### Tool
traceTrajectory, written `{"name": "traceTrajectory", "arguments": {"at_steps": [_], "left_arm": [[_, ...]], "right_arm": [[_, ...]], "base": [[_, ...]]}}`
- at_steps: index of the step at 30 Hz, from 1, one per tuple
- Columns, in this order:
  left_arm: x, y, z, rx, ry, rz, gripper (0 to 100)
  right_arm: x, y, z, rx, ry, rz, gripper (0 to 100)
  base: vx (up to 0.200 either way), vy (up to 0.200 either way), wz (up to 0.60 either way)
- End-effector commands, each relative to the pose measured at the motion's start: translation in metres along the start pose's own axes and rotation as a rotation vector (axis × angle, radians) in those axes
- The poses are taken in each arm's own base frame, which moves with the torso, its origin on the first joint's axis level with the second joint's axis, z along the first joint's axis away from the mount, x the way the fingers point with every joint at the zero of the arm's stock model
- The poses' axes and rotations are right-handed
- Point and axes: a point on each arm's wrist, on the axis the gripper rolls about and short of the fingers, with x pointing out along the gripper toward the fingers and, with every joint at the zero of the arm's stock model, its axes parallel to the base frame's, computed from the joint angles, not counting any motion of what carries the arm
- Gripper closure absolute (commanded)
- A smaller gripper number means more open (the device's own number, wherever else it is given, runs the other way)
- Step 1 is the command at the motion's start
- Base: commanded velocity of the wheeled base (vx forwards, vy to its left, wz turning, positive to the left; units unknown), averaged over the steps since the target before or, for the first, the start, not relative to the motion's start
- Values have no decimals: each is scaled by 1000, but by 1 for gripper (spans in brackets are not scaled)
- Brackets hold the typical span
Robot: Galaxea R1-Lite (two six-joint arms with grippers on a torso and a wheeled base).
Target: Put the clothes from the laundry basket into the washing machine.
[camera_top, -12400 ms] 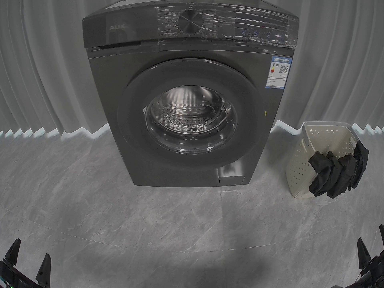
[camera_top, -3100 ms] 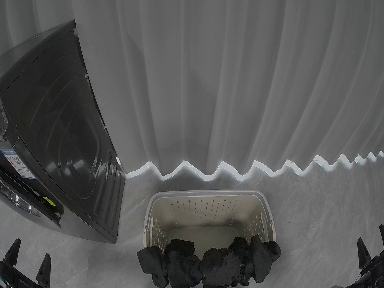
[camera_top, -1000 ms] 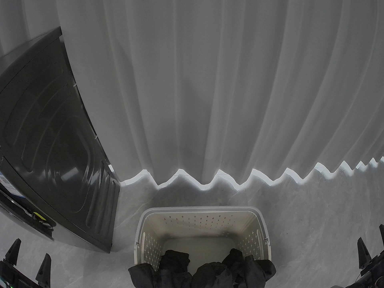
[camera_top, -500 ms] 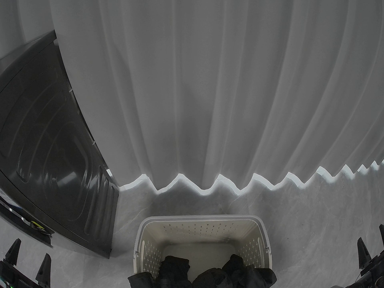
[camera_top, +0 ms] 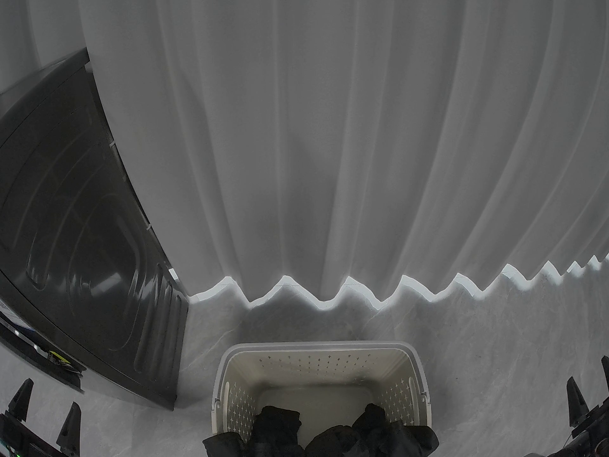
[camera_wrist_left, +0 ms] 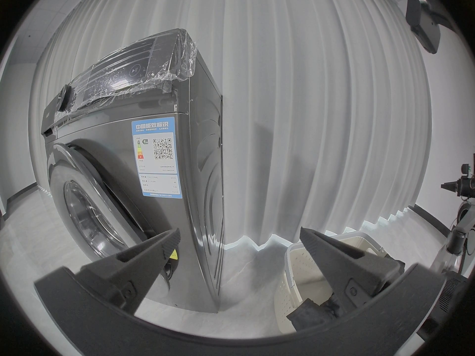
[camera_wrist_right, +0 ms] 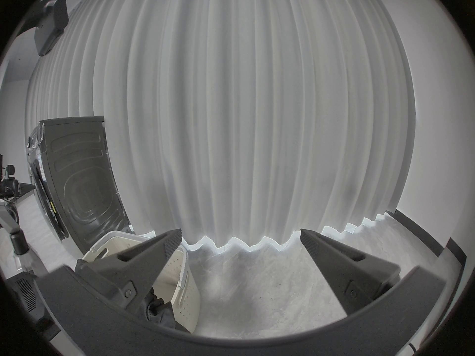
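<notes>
The washing machine [camera_top: 70, 236] stood at the robot's left, its side panel turned toward the laundry basket [camera_top: 320, 348], which sat near it on the floor before a white curtain [camera_top: 355, 128]. Dark clothes [camera_top: 355, 436] lay heaped at the basket's near end, draped over its rim. The left gripper [camera_top: 45, 407] and right gripper [camera_top: 590, 391] were positioned low on either side, fingers spread apart and empty.

Pleated white curtain [camera_top: 355, 128] spans the whole back, hem reaching the floor [camera_top: 507, 350]. Bright zigzag of light along the hem. Floor is grey marble-look tile.
</notes>
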Motion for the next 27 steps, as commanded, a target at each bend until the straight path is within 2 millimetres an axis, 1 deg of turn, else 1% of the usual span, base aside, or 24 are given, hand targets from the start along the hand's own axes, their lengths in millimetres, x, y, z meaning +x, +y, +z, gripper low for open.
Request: {"name": "traceTrajectory", "arguments": {"at_steps": [1,27], "left_arm": [[0,0,-5,-2,-2,1,0],[0,0,-5,-2,-2,1,0]], "right_arm": [[0,0,-5,0,1,0,0],[0,0,-5,0,1,0,0]], "base": [[0,0,0],[0,0,0]]}}
